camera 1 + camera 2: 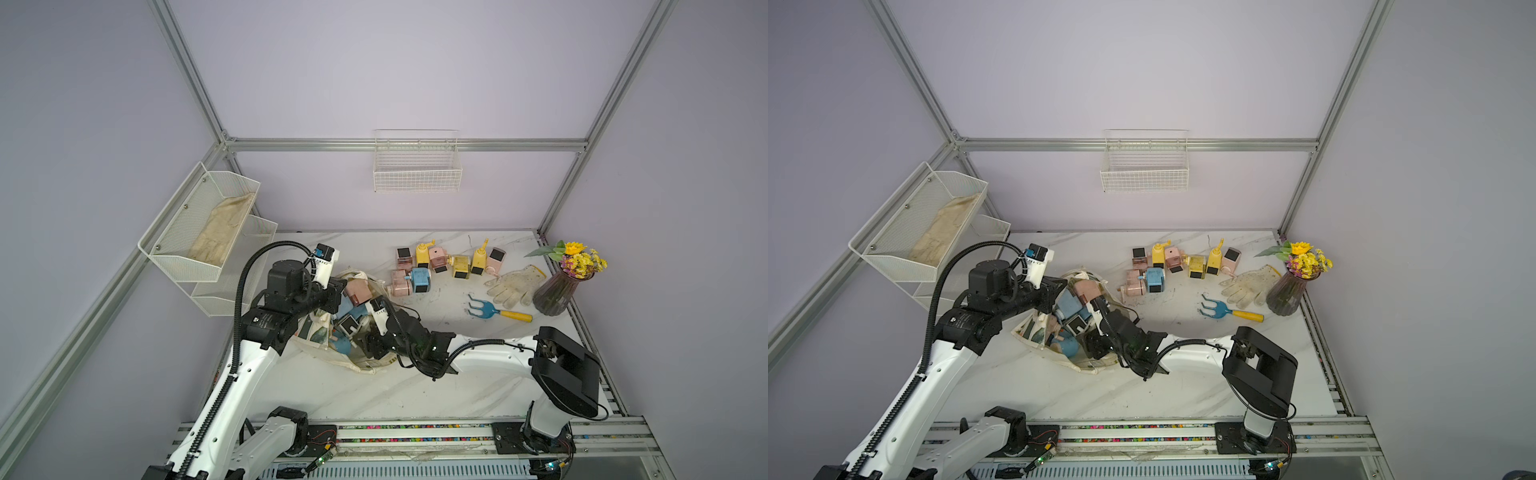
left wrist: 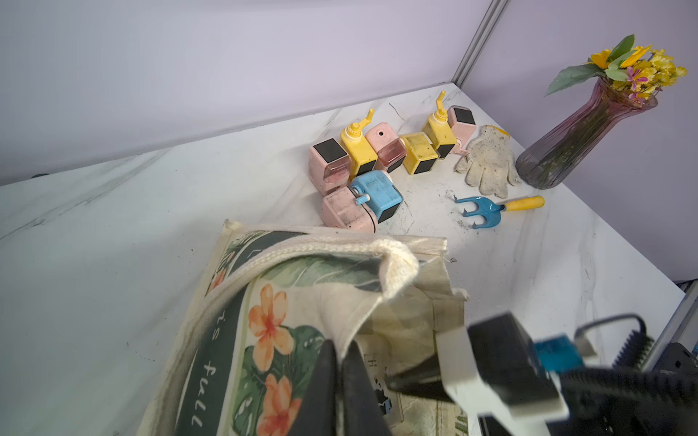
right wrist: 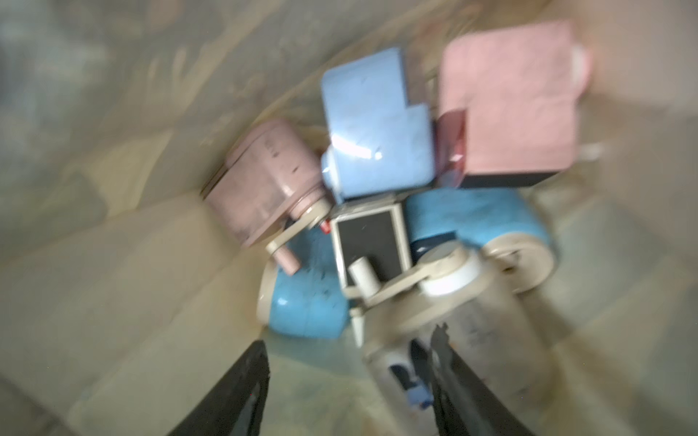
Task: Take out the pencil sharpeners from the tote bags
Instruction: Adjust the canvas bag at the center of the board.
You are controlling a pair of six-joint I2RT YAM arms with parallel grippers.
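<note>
Pencil sharpeners [image 1: 440, 266] in two groups. First group: eight units in pink, yellow and blue, out on the tabletop [image 1: 374, 395] near the far edge, close together, several touching. Second group [image 1: 353, 307]: pink, blue and beige units piled inside the tote bag [image 1: 316, 336], visible through its open mouth in both top views.

Tote bag: lying on the tabletop between the two arms, on the near left of the first group, leafy print [image 2: 264, 321] facing the left wrist camera.

Left jaws: closed, pinching the cloth rim of the tote bag and holding the mouth up.

Right jaws: inside the bag mouth, parted about halfway. Beige sharpener [image 3: 472, 332] lying partly between them, against one side; clear gap on the other side. No firm grip visible; right wrist view blurred. Blue sharpener [image 3: 377, 124] and pink sharpener [image 3: 510, 102] deeper in the bag, beyond the beige one.

Other items on the tabletop, right of the first group: white glove [image 1: 515, 284], blue rake [image 1: 494, 311] with yellow handle, vase [image 1: 555, 295] with flowers.
</note>
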